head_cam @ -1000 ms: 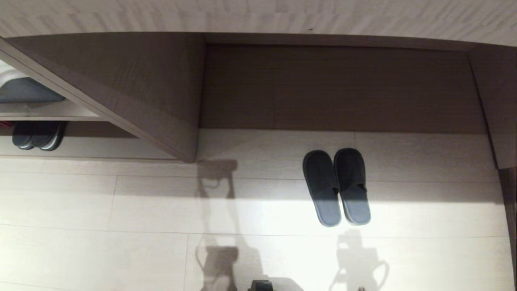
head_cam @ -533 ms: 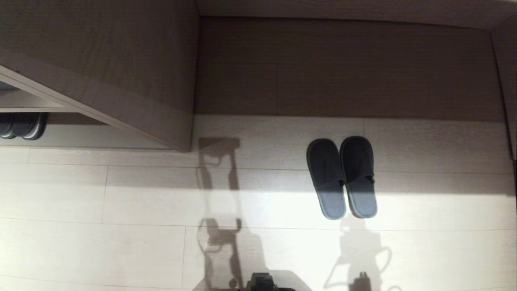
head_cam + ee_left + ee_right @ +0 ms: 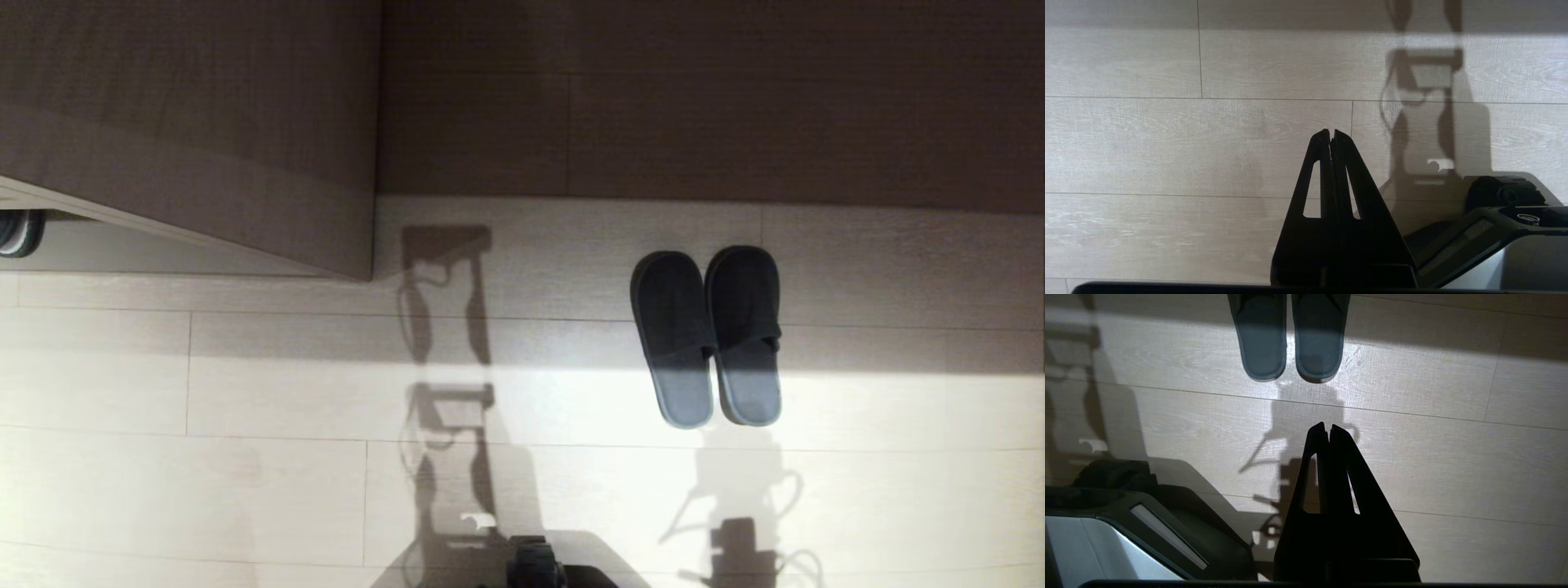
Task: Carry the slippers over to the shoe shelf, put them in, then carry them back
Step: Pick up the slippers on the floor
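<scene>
Slippers (image 3: 707,339) sit side by side on the floor (image 3: 245,392) at your two o'clock, untouched; none of the carrying looks begun. Your left gripper (image 3: 1331,131) and right gripper (image 3: 1327,425) hang pressed together, holding nothing.

Legible text, labels, brands, numbers, signs: none in any view. The pale strip on the robot base (image 3: 1478,230) may be a label, but no characters on it can be made out.
</scene>
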{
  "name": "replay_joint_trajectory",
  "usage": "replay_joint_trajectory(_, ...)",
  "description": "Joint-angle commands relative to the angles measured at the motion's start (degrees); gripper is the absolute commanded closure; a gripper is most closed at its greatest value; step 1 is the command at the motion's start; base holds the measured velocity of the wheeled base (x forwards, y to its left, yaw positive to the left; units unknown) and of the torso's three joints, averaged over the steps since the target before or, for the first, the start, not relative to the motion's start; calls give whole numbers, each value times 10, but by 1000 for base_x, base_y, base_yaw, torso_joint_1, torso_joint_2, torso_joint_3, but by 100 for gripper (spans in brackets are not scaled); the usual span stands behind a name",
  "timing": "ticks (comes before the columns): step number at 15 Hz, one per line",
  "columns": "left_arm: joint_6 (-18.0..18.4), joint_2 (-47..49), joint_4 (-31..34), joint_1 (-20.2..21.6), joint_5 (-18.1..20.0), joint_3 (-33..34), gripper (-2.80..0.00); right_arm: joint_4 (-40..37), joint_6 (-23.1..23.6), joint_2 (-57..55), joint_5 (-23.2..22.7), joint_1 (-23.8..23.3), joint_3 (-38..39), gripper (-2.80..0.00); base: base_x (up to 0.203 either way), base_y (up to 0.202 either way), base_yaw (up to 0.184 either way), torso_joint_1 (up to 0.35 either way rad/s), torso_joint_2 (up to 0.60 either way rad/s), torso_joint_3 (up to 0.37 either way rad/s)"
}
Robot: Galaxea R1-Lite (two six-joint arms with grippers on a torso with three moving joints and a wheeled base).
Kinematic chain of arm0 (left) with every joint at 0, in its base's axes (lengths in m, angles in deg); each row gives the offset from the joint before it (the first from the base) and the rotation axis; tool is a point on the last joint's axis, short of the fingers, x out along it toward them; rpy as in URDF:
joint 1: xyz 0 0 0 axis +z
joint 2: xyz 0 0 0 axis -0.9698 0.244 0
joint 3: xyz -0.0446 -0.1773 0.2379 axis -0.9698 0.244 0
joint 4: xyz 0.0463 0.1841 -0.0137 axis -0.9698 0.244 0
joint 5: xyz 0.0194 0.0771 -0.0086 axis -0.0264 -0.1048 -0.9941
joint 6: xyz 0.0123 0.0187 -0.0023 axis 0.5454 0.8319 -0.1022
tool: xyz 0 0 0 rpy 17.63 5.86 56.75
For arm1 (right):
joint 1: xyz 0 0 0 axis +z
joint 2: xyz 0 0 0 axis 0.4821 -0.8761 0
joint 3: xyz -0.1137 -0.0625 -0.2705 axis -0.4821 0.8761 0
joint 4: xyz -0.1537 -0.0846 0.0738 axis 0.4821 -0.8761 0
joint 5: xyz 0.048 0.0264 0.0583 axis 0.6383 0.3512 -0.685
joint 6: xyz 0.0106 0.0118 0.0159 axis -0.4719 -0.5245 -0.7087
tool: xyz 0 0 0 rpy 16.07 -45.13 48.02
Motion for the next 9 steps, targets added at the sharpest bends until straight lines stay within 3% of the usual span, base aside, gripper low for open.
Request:
replay_joint_trajectory(1, 0, 0, 0, 0, 0, 0, 0, 0, 0, 1, 0, 0, 0, 0, 0, 0, 0, 2, -2, -193)
replay_joint_trajectory(9, 0, 0, 0, 0, 0, 0, 0, 0, 0, 1, 0, 0, 0, 0, 0, 0, 0, 3, 2, -200)
